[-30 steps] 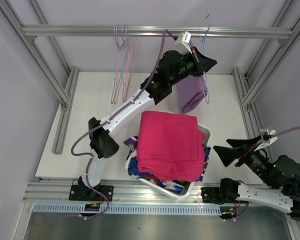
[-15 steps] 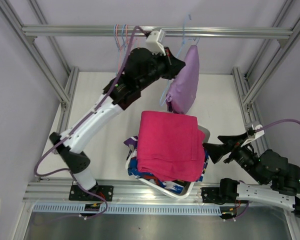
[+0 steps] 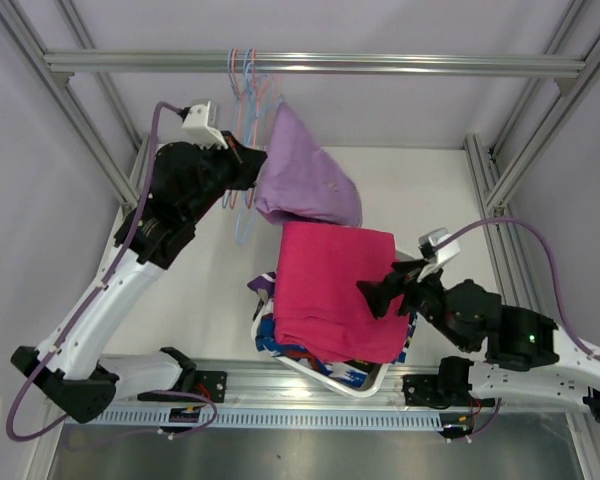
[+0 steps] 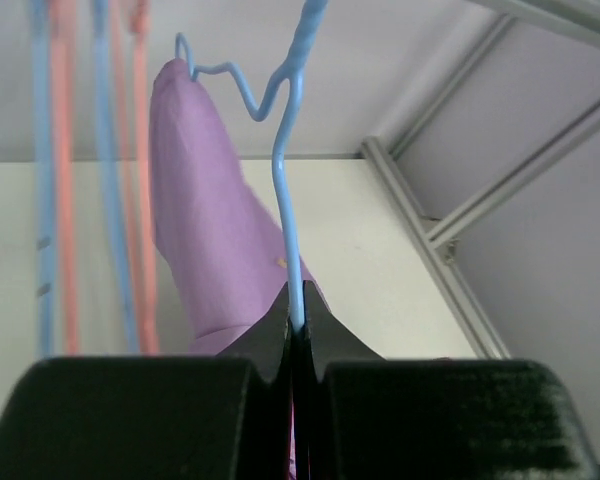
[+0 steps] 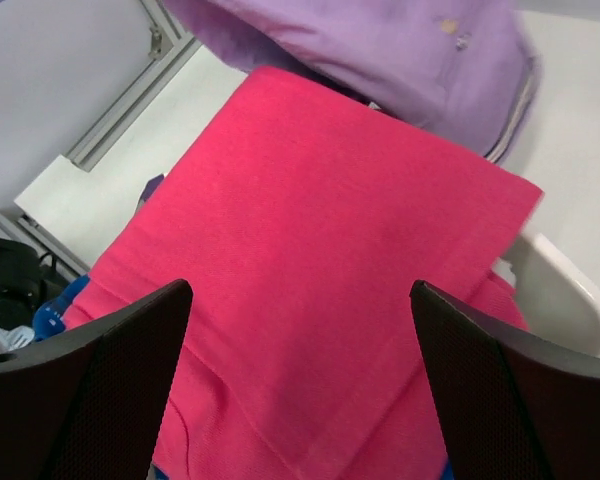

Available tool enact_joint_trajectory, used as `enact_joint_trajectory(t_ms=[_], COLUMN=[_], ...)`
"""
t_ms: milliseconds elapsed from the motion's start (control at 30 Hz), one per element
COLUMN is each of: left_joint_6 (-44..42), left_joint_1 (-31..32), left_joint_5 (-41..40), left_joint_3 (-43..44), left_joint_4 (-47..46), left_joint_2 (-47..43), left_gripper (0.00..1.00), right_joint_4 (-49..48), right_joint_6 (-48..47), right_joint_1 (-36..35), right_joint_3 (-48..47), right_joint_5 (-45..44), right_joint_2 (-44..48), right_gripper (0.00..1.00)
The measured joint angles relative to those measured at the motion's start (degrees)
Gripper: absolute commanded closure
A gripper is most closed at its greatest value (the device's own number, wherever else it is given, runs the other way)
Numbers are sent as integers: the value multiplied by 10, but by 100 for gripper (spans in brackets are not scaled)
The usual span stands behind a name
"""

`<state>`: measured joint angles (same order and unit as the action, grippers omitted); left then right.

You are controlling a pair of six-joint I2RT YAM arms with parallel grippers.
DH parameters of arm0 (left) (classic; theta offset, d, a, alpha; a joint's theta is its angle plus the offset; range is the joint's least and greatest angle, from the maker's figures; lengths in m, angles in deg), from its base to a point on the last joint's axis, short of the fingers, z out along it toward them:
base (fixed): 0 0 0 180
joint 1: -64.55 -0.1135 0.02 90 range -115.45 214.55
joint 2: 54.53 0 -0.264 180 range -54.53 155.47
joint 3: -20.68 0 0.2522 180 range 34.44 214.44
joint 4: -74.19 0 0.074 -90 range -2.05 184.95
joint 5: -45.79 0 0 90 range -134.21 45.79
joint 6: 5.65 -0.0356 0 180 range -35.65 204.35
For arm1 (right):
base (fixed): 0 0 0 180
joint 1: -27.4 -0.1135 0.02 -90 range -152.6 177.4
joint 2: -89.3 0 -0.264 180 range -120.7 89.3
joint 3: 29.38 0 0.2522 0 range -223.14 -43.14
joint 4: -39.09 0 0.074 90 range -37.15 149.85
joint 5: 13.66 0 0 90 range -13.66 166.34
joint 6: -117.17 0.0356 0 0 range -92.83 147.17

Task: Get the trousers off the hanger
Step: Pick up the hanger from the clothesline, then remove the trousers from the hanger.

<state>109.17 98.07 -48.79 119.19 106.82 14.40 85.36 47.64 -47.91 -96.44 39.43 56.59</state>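
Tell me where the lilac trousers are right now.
The lilac trousers hang left of centre in the top view, on the blue hanger clamped in the left gripper, beside the empty hangers and just behind the pink trousers.

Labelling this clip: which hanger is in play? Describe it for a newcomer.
Under the left part of the silver overhead rail hang thin wire hangers. The light-blue wire hanger pinched in the left pincer alone carries lilac cloth trousers; the others are bare.

lilac trousers (image 3: 305, 180); bright pink trousers (image 3: 335, 290); blue hanger (image 4: 283, 220); white basket (image 3: 325, 378)
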Motion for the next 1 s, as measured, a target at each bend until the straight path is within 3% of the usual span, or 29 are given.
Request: enact_joint_trajectory(t_ms=[433,633,1000], left_joint_6=[-38,-50,-73], left_joint_1=[-18,-18,-18], left_joint_5=[-94,-135,-188], left_joint_3=[-151,-179,-204], left_joint_4=[15,15,10], left_joint_2=[-163,-168,-155], left_gripper=[100,99,99], right_joint_4=[-152,-229,-357], right_joint_6=[-78,-104,-138], right_joint_1=[51,99,103], right_joint_3=[-9,-28,-101], right_joint_5=[23,87,232], right_joint_2=[-199,-306,-476], right_gripper=[2,2,1])
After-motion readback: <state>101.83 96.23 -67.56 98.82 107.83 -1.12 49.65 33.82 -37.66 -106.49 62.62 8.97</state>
